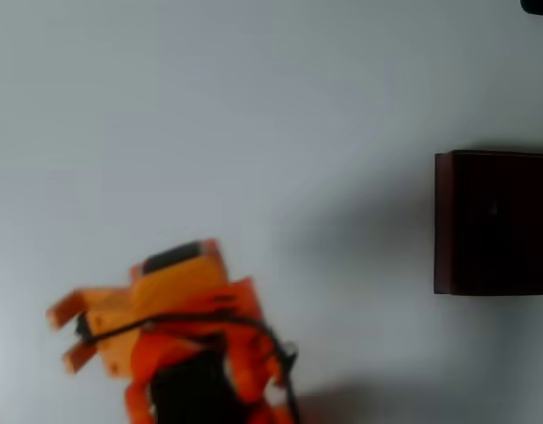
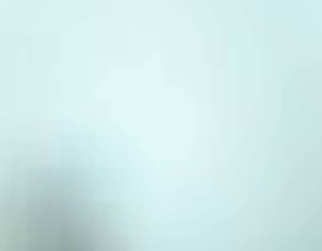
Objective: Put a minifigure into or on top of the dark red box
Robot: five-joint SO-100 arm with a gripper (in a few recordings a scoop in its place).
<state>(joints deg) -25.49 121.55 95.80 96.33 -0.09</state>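
Note:
In the overhead view the dark red box (image 1: 493,221) sits at the right edge, cut off by the frame, its inside almost black. The orange arm is at the bottom left, well away from the box. Its gripper (image 1: 63,336) points left, and the two orange fingertips (image 1: 56,314) stand apart over the bare tabletop. Nothing is clearly held between them, though a small dark spot, too blurred to identify, lies at their root. The minifigure is out of view. The wrist view is a pale blurred surface with a faint shadow at the lower left.
The pale grey table (image 1: 253,115) stretches between the arm and the box. A black cable (image 1: 262,340) runs along the arm. A dark object (image 1: 538,5) pokes in at the top right corner.

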